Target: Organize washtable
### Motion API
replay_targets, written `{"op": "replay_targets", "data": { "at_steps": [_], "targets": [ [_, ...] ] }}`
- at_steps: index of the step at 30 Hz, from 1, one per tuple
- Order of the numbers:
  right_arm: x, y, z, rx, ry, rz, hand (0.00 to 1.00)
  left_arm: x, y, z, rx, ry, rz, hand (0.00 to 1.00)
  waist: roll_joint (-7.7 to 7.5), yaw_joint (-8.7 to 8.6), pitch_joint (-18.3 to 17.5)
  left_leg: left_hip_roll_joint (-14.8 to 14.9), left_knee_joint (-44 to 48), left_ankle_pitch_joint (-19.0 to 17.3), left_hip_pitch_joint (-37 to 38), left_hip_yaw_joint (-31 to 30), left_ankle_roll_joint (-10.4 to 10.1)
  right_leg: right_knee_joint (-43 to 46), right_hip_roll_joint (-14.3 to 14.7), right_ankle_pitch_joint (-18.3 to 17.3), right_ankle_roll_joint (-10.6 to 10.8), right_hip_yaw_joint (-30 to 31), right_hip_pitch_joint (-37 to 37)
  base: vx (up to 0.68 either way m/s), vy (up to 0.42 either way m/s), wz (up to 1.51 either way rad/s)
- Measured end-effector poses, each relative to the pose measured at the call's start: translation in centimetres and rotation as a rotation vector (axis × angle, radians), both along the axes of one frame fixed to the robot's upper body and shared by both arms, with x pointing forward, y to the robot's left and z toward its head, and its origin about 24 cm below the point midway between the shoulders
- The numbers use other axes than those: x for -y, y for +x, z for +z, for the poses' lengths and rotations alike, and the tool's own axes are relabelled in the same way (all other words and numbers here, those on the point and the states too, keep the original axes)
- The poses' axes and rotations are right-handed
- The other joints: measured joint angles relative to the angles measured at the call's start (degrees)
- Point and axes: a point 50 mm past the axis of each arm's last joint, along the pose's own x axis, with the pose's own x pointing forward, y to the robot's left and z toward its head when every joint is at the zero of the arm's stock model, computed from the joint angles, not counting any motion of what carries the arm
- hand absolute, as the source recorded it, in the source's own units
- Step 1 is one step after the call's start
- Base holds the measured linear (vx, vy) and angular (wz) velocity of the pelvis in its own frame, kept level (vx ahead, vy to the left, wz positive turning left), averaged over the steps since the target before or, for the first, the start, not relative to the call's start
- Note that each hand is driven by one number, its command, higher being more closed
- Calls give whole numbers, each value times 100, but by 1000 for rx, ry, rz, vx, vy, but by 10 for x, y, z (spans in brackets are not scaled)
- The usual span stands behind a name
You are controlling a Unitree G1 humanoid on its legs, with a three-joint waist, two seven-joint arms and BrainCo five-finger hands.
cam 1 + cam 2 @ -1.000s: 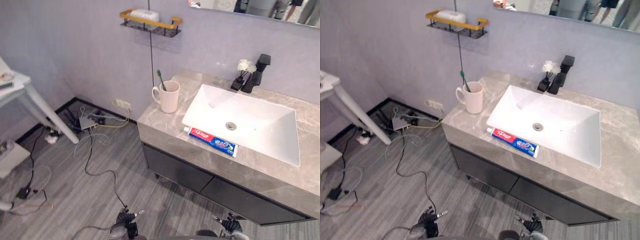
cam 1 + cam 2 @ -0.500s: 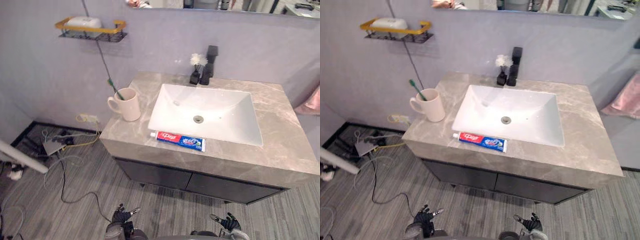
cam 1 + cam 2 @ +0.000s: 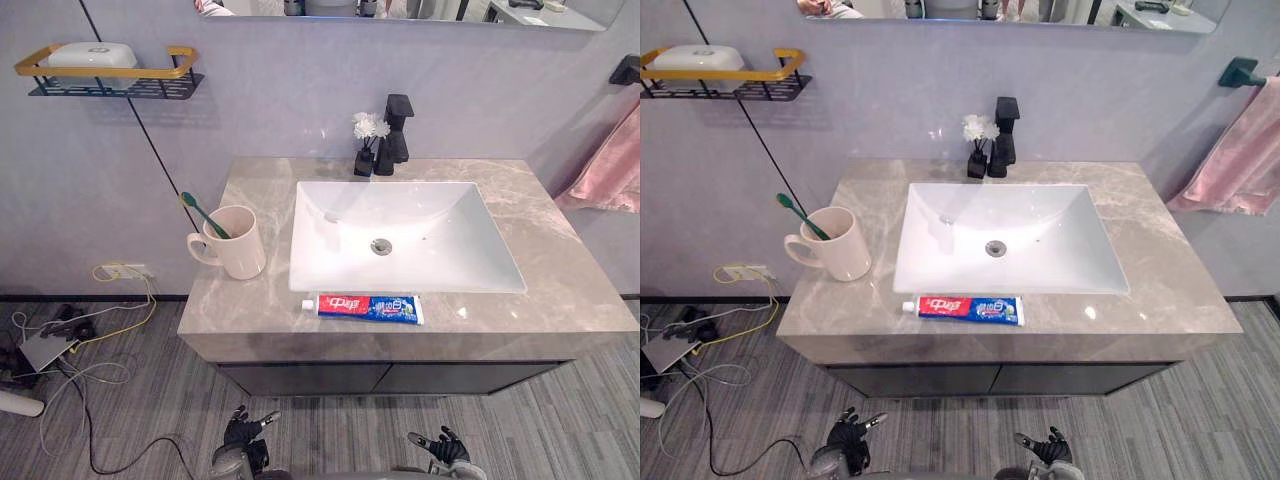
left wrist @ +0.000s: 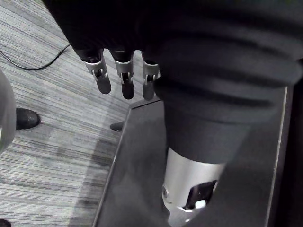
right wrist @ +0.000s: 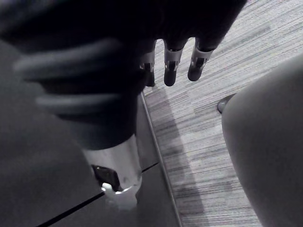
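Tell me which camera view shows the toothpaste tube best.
The left eye view: the toothpaste tube lies whole and uncovered on the counter in front of the sink. The right eye view shows nearly the same. Both wrist views face the floor.

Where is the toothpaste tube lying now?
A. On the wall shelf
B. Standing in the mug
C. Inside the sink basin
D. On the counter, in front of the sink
D: the toothpaste tube lies flat on the counter, along the front edge of the white sink.
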Motion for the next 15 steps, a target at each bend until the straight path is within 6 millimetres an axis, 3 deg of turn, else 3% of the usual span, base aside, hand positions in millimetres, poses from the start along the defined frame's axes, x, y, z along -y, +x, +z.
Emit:
{"op": "replay_targets", "data": {
  "at_steps": [5, 10, 15],
  "targets": [
    [4, -5, -1, -16, -7, -8, 0, 3, -6, -2, -21, -11, 2, 0, 78, 4, -107, 42, -89, 38, 207, -6, -32, -135, 48, 1, 1, -8, 208, 94, -21, -7],
    [4, -9, -2, -26, -3, -26, 0, 2, -6, -3, -25, -9, 1, 0, -18, 5, -175, 32, -107, 47, 222, -15, -41, -212, 35, 13, -5, -13, 242, 15, -4, -3],
    [3, -15, -4, -50, 5, -33, 0, -1, -8, -3, -31, -1, 1, 0, -111, 9, -305, 14, -183, 70, 220, -40, -33, -481, 32, 267, -19, -93, 322, -25, 5, 0]
  ]
}}
